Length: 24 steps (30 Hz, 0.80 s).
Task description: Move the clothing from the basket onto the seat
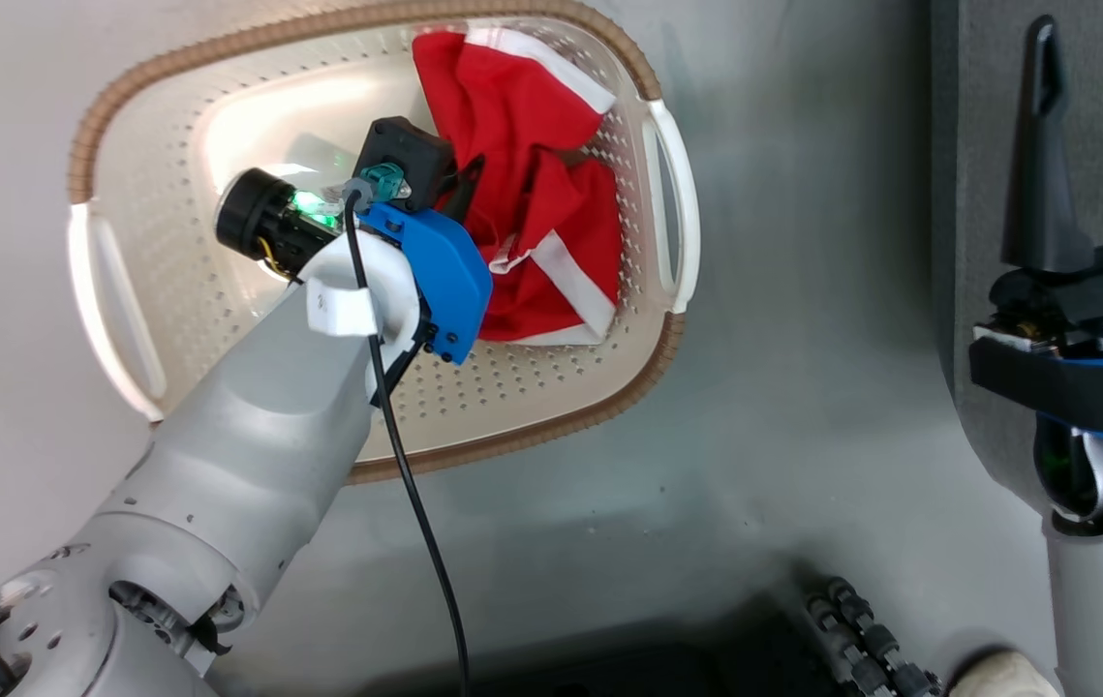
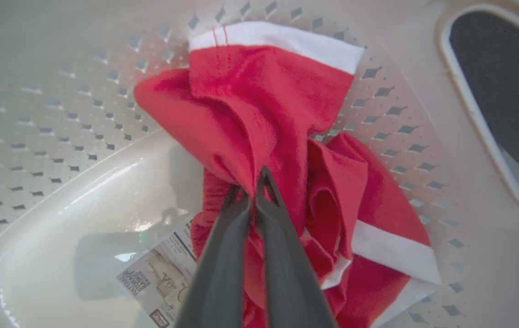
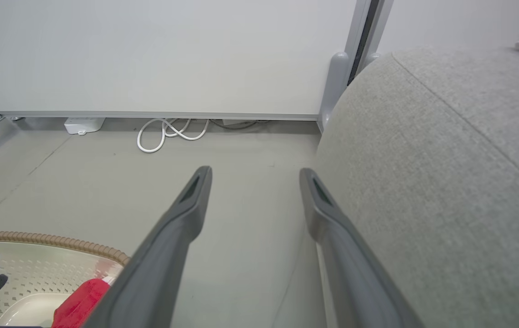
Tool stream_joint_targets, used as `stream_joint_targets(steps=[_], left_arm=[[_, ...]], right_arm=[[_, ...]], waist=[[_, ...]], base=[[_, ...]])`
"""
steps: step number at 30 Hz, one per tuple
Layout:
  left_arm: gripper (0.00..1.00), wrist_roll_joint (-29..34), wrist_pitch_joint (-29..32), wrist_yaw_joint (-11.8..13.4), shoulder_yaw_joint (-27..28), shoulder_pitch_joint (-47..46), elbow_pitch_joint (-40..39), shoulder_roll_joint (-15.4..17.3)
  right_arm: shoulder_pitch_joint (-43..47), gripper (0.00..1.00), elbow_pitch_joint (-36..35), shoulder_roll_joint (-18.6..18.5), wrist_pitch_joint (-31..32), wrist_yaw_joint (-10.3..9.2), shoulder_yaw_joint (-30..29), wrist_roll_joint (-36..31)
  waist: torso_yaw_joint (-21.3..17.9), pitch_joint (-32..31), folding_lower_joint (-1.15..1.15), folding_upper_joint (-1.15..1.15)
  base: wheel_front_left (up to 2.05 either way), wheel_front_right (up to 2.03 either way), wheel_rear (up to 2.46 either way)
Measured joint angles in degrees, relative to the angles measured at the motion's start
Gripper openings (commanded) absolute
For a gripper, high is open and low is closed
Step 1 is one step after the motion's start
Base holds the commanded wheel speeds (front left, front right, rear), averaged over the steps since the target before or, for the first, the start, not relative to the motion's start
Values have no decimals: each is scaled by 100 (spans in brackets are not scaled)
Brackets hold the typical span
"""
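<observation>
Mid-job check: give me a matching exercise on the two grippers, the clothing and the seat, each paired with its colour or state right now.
Column one:
1. left gripper
2. right gripper
3. clothing
4. seat

Column two:
A. light grey
B. open
C. red, in the basket
D. shut on the clothing

Pairs: 1-D, 2-B, 3-C, 4-A

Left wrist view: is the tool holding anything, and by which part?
The left tool is shut on the red clothing, pinching a bunched fold near the middle of the pile. The right tool is open, holding nothing.
</observation>
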Motion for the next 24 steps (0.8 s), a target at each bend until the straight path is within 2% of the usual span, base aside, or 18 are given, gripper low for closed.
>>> stream_joint_targets(steps=[7,13,17,24], left_arm=[[0,-377,-512,0,-264,113,-209,-40],[0,-580,-676,0,-318,316,-460,-19],[0,-396,-683,0,145,409,-915,109],[0,412,-684,0,1140,1043,-1618,236]], right_arm=[[44,100,152,-166,0,0,-89,-3],[207,100,348,-265,0,0,-108,-2],[370,100,479,-316,0,0,-123,-1],[675,100,709,-326,0,0,-122,2]], waist=[[247,-417,0,0],[466,-945,0,0],[607,-1340,0,0],[805,-2095,-1,0]], base=[[0,0,0],[0,0,0],[0,0,0],[0,0,0]])
